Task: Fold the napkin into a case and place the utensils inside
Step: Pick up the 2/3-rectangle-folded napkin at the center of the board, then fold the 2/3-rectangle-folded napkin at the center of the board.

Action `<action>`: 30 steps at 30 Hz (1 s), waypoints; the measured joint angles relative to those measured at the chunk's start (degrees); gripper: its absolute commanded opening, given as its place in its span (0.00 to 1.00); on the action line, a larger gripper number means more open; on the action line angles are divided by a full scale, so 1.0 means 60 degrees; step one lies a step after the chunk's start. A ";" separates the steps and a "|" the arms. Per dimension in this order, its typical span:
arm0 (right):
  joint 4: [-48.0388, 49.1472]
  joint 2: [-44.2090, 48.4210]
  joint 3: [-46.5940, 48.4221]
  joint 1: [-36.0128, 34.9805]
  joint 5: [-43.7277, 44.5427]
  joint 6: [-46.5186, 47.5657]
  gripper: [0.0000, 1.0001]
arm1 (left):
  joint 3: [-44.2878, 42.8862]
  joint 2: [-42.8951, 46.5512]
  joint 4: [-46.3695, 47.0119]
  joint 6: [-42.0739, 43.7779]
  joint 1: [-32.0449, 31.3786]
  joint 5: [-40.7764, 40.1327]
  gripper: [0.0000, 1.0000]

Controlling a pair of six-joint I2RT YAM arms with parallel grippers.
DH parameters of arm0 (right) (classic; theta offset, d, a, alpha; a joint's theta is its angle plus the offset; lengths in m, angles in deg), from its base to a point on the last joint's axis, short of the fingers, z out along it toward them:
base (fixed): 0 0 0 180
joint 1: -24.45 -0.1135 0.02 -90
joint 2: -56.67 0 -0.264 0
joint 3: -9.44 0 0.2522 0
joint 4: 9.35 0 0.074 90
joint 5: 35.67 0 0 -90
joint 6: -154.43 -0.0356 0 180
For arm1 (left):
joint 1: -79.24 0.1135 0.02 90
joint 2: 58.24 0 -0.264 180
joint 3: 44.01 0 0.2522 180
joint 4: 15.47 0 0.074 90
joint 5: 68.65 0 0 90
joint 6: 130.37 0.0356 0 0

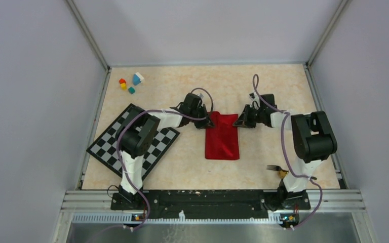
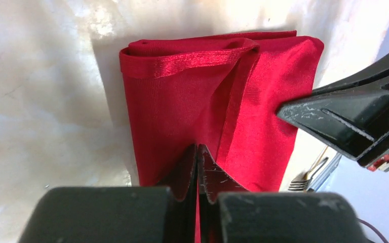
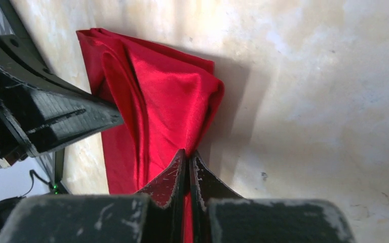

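Well to the left of the napkin (image 1: 222, 136) lies a checkered mat (image 1: 104, 147), and further back from it a few small coloured blocks (image 1: 130, 83); neither looks to have any part in the job. The left claw (image 1: 208, 123) is at the napkin's far left corner. Its own wrist view shows the two fingers (image 2: 185, 169) pressed together with a sliver of red cloth pinched between them, so it has hold of the napkin there.

The napkin lies on the table (image 1: 182, 86), folded to a narrow oblong that runs from far to near. A hemmed edge is turned over at one end and loose layers show along the folds.

At the napkin's far right corner the right claw (image 1: 238, 123) is closed in the same way, its tips nipping a raised fold of the cloth. To the right of the napkin and nearer, well apart from it, the fork (image 1: 272, 167) lies beside the spoon (image 1: 282, 173), which is partly hidden by the right arm.

The cloth looks thin, light and quite limp, with a sheen that suggests the layers will slide over one another. The best hold is probably a pinch at a corner or along the hem that takes in every layer meant to move. Moving both corners together should keep the edge straight — a one-sided or hasty pull could drag the folds open
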 measured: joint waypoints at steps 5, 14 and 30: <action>-0.1093 0.0470 0.0594 -0.0565 0.0838 0.0066 0.00 | -0.0007 -0.0226 0.0470 -0.0288 -0.0011 0.0222 0.00; -0.2718 0.0696 0.1942 -0.2790 0.3570 -0.0732 0.00 | 0.0248 -0.0240 0.0943 -0.0535 -0.0018 0.0310 0.00; -0.0841 0.0692 0.0965 -0.3759 0.4521 -0.3570 0.00 | 0.0583 -0.0084 0.1279 -0.0393 -0.0018 0.0291 0.00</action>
